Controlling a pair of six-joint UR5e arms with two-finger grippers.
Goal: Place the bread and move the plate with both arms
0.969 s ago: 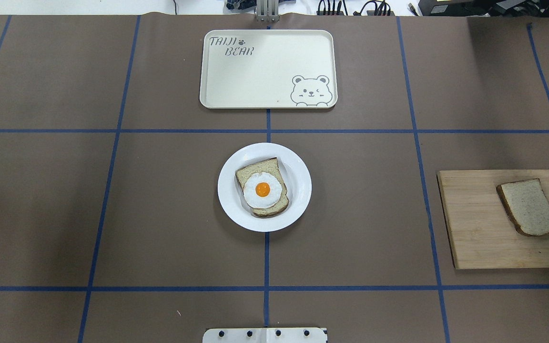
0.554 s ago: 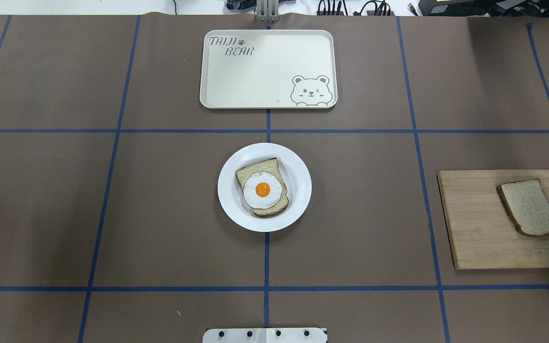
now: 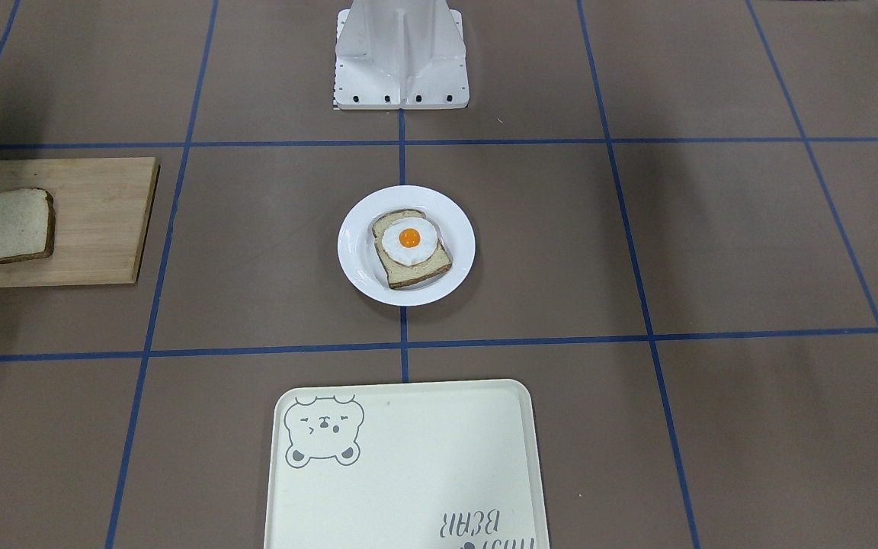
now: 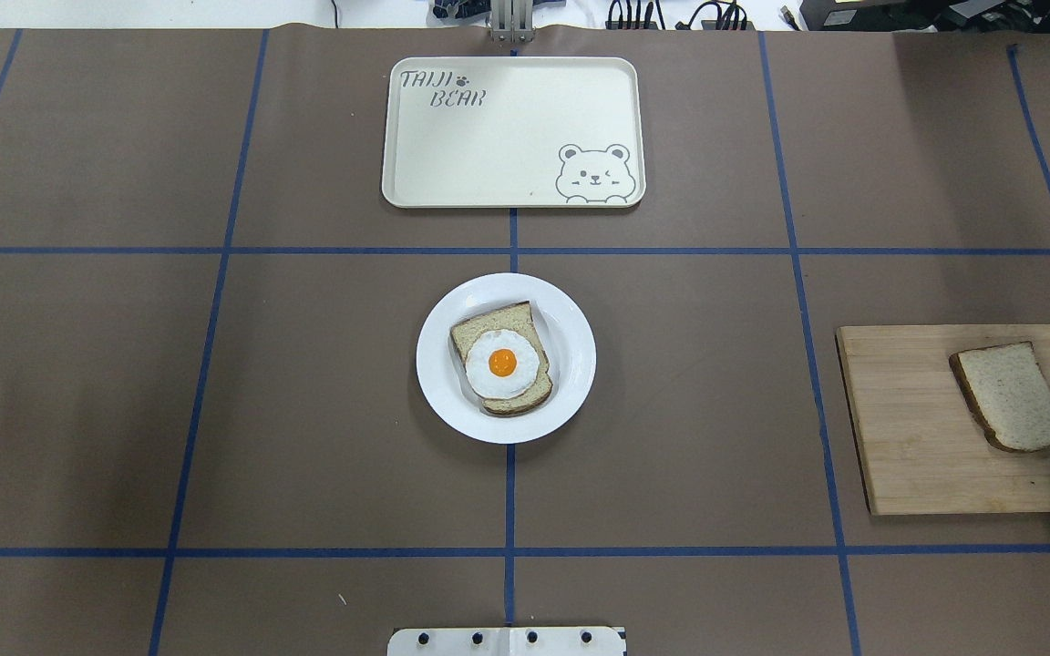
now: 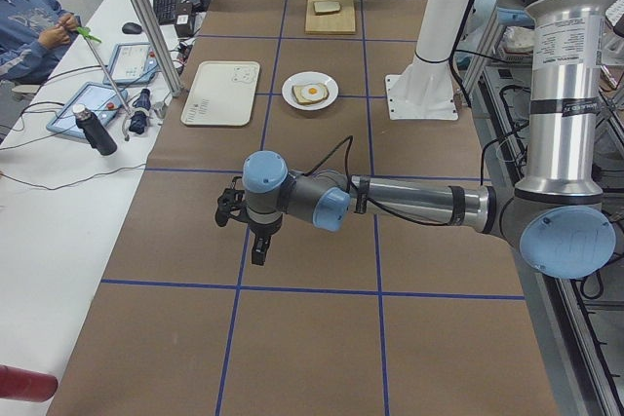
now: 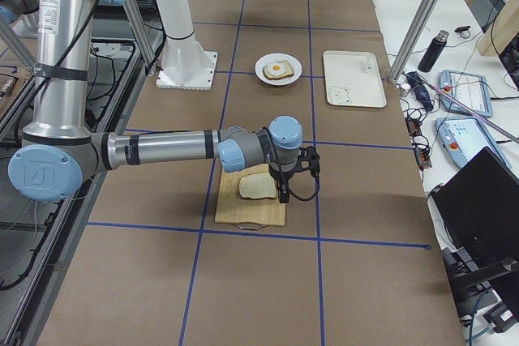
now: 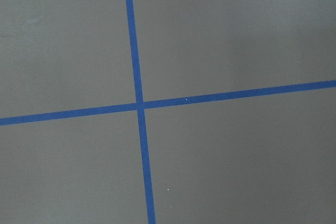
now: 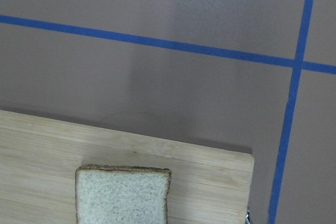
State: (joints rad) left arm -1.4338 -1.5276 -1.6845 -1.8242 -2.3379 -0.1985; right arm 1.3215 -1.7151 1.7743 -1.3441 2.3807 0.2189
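The worktop (image 4: pixel 306 410) is covered in brown paper marked into squares by blue tape. The left arm (image 5: pixel 409 204) stretches low across it, and its wrist camera sees only bare paper and a tape crossing. The right arm (image 6: pixel 162 148) reaches out in the same low way at the other end of the worktop.

In the overhead view a cream bear tray (image 4: pixel 507 137) lies at 12 o'clock from the centre. A wooden cutting board (image 4: pixel 908 428) lies at 3 o'clock, well apart from the rest. The white plate (image 4: pixel 571 364) sits in the middle on a tape line, between the tray and the robot's base at 6 o'clock.

The bread (image 4: pixel 1008 396) lies flat on the board toward its 2 o'clock corner, crust dark along its edges. A second slice (image 4: pixel 488 323) rests on the plate under a fried egg (image 4: pixel 502 363).

The left claw (image 5: pixel 258 250) points down over bare worktop, well apart from the plate. The right claw (image 6: pixel 282 192) points down near the bread at the board's edge. Both show clearly only from the side, so I cannot tell whether either is released or clenched.
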